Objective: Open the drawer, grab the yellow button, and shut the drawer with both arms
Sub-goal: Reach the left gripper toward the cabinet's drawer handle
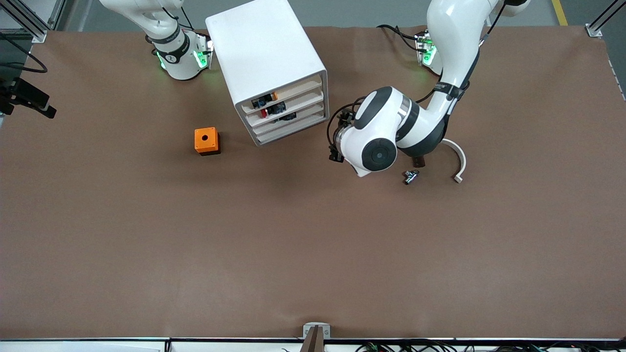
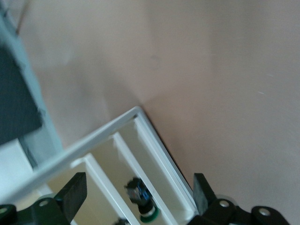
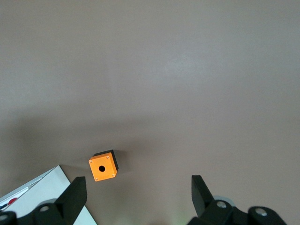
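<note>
Brown worktop point(image 1: 313, 254) carrying white cabinet point(image 1: 266, 63); left gripper point(image 2: 140, 197) is hovering beside its drawer point(image 1: 283, 95), fingers apart; right gripper point(image 3: 138, 194) is waiting, fingers apart, above orange cube point(image 3: 103, 167).

The table point(image 1: 146, 244) is covered in plain, unpatterned brown. The cabinet point(image 1: 264, 54) is white, and its drawers, including the top drawer point(image 1: 293, 93), are white to cream. The button point(image 1: 262, 101) in the top drawer has an orange cap, a black middle and a blue base. The switch point(image 1: 264, 113) in the drawer below shows a red cap. The cube point(image 1: 206, 140) has an orange top with a black hole and a black base. Both arms point(image 1: 440, 73) are white with black joint bands; green lights glow at their bases. The curved part point(image 1: 458, 159) is white. The small fitting point(image 1: 411, 176) is silver and black.
</note>
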Robot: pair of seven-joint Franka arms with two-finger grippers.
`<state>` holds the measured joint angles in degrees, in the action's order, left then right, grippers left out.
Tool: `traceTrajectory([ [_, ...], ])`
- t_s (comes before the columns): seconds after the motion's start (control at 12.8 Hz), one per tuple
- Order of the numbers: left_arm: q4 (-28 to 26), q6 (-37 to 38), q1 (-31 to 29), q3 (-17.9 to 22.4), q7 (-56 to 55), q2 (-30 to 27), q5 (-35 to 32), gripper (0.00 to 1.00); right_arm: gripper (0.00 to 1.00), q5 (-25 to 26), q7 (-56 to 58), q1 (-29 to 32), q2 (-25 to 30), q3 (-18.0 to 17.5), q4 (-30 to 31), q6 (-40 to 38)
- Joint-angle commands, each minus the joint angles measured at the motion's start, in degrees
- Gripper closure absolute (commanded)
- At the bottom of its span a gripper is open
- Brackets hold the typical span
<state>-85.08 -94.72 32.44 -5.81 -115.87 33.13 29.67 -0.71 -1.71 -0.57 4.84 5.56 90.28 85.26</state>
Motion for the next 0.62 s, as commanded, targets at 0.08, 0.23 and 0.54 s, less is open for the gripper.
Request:
traceTrajectory([
  [0.08, 0.9, 3.1, 1.5, 0.1, -15.0, 2.8, 7.1, 0.0, 0.01, -0.7, 0.6, 1.5, 0.4, -1.0, 0.2, -0.4],
  [0.23, 1.1, 3.2, 1.8, 0.1, -20.4, 4.7, 13.7, 0.02, 0.01, -0.7, 0.6, 1.5, 0.4, -1.0, 0.2, -0.4],
  [0.54, 1.1, 6.8, 1.8, 0.0, -24.9, 5.9, 19.2, 0.18, 0.01, -0.7, 0.9, 1.6, 0.4, -0.9, 0.2, -1.0],
])
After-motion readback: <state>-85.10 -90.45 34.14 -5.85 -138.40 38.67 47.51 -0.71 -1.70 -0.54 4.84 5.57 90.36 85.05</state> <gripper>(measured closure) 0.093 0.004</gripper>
